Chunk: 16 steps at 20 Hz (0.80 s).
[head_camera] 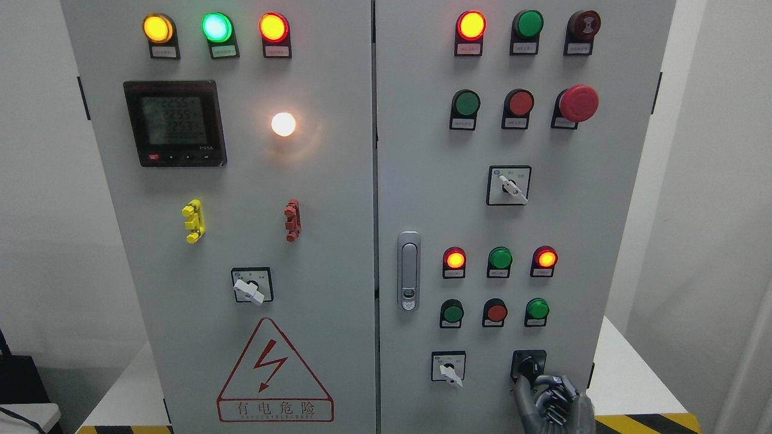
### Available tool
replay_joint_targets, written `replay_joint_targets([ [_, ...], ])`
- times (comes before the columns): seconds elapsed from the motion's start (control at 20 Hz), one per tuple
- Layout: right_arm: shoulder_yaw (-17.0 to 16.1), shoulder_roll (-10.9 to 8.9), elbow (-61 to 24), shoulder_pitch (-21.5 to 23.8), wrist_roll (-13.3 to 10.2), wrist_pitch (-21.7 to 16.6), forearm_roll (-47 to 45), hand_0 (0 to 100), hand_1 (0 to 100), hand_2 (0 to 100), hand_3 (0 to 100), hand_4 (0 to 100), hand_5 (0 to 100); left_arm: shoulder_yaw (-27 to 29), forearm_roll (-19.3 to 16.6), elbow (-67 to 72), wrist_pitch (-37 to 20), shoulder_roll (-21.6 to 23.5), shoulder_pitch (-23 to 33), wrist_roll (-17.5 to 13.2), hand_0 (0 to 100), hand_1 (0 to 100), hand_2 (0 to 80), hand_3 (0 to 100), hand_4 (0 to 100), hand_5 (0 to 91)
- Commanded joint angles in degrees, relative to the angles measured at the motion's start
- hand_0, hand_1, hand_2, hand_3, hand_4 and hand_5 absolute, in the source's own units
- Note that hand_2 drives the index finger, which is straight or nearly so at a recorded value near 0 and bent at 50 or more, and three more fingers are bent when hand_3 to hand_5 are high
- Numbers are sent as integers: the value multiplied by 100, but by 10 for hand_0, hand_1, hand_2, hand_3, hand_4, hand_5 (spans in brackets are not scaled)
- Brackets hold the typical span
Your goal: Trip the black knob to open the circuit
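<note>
1. Fingers of the right hand (552, 401) curl at the black knob (528, 366), just below; whether they grip it, I cannot tell.
2. Knob looks rigid, probably spring-stiff; pinch its lever sides.

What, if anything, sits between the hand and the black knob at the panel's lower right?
Nothing visible does. The right hand is already at the black knob, fingers reaching its lower edge; the white selector switch stands apart to its left.
</note>
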Motion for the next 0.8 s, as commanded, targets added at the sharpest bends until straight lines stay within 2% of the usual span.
replay_joint_targets([
  [0.0, -5, 0, 0, -26, 11, 1, -59, 517, 790, 643, 940, 963, 977, 0, -185, 0, 2, 1, -44, 4, 120, 389, 0, 0, 0, 0],
  [0.75, 39, 0, -18, -26, 11, 10, -393, 518, 788, 645, 944, 968, 978, 0, -193, 0, 2, 1, -44, 4, 120, 389, 0, 0, 0, 0],
])
